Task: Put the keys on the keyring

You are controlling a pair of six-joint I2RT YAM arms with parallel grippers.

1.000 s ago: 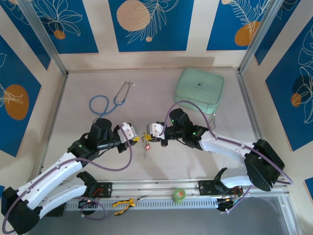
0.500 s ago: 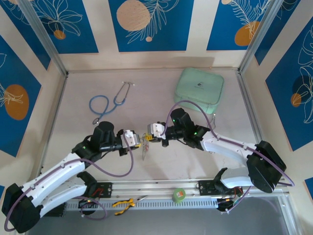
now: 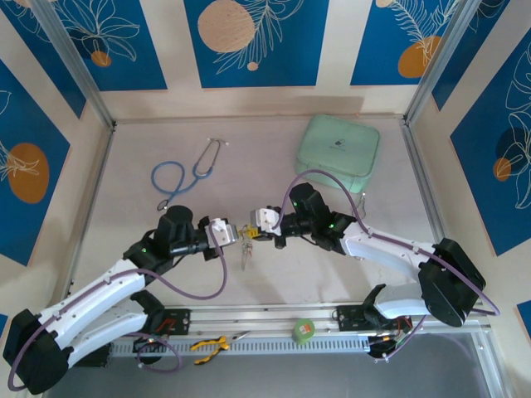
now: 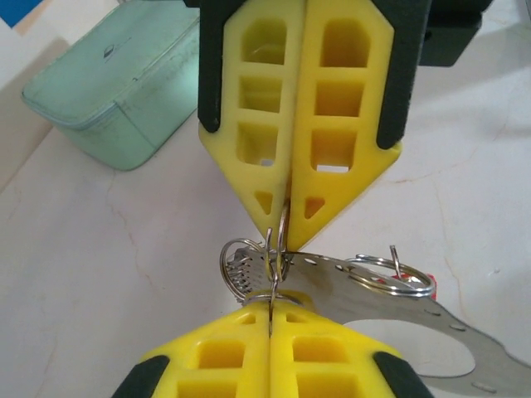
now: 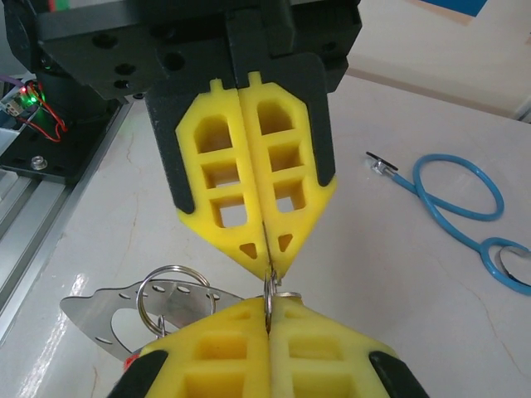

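1. A pale, marbled surface (image 3: pixel 274 286) lies under everything.
2. The left arm (image 3: pixel 108 290) and right arm (image 3: pixel 390 249), both white, reach in from the near edge and meet tip to tip at mid-surface.
3. A mint green case (image 3: pixel 338 149) sits far right.
4. A blue stethoscope (image 3: pixel 184 174) lies far left.
5. The left pincer (image 3: pixel 235 235) and right pincer (image 3: pixel 250 230) face each other. Each has its yellow fingers pressed together on the same thin keyring (image 4: pixel 281 240), held above the surface.
6. A flat silver plate (image 4: pixel 415 319) with holes sits just under the tips, a split ring (image 4: pixel 390 274) beside it.
7. Small jagged silver keys (image 4: pixel 241 269) cluster against the keyring between the tips.
8. A red tag (image 4: pixel 436 286) peeks out beside the split ring.
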